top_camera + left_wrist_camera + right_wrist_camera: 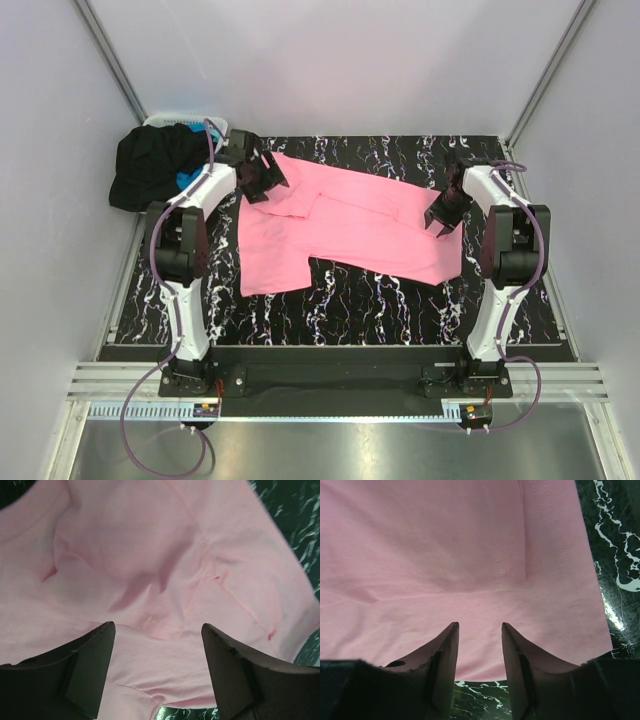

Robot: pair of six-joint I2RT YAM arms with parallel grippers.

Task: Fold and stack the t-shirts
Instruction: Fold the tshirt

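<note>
Nearest you, in front of the arm bases, a strip of the black tabletop with white marbling (350, 310) shows. Past it, the bright pink soft cloth t-shirt (350, 225) lies spread across the middle of the tabletop. It runs from the left arm's side to the right arm's side, and its near-left part reaches closest to you.

Your right claw (442, 218) is at the shirt's right end. Its wrist view shows the two dark fingers (445, 660) parted and released, with nothing between them. Flat pink cloth with a stitched hem band lies beyond the tips, and the tabletop shows past the cloth's edge on the right. You cannot tell from these views whether the tips touch the cloth.

Farther back, your left claw (262, 180) is over the shirt's far-left part, where a flap of pink lies over the rest. Its fingers (85, 670) stand wide apart, released and holding nothing, above wrinkled pink cloth with a curved seam.

Farthest, at the far-left corner, the black soft cloth t-shirt (148, 165) sits heaped in the white slotted plastic basket (190, 121). A bit of bright blue cloth (185, 180) shows at the heap's right edge, just beside the left arm.
</note>
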